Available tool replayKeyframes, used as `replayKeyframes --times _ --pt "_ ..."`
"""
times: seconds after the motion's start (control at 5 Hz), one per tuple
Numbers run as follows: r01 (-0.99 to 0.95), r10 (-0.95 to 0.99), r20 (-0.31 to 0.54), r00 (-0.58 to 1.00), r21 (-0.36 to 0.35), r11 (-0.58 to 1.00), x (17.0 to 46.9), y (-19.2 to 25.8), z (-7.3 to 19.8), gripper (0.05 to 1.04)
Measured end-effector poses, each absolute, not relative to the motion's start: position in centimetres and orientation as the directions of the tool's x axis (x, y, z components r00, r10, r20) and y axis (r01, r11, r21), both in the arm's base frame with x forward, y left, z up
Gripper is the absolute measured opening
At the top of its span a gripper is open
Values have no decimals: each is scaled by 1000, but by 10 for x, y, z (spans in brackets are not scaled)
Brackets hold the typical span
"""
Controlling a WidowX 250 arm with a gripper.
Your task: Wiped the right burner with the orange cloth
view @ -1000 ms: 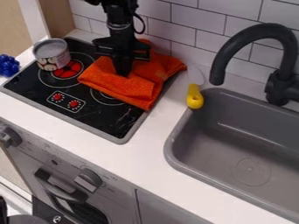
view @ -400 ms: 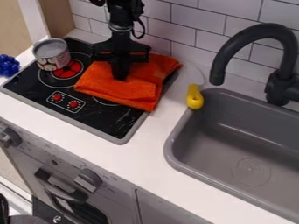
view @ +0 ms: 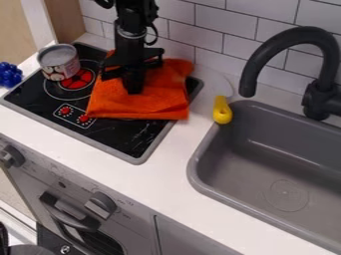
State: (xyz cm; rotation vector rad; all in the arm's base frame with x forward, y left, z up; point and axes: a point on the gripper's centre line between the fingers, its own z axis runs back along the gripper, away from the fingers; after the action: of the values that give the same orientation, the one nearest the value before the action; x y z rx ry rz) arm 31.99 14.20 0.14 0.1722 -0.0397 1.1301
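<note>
Camera view: A blue, bumpy object [view: 10, 74] rests on the counter beside the black cooktop [view: 126, 139], where an open-topped or lidded can [view: 59, 62] stands near the red burner [view: 78, 79]. The orange cloth [view: 116, 105] lies rumpled over the right burner's area, one corner reaching past the cooktop's right edge. The black gripper [view: 134, 89] points down onto it (whether its jaws are apart, together or clamped on fabric cannot be told). A yellow handle [view: 222, 112] lies between cooktop and gray sink [view: 210, 185], left of the dark faucet [view: 250, 77].
</note>
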Motion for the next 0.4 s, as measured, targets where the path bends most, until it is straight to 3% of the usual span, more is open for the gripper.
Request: replayKeyframes --times 0.2,0.4 --pt "-953 932 200 301 108 285 311 148 1 52" --pt "-983 959 219 180 78 167 307 147 1 52"
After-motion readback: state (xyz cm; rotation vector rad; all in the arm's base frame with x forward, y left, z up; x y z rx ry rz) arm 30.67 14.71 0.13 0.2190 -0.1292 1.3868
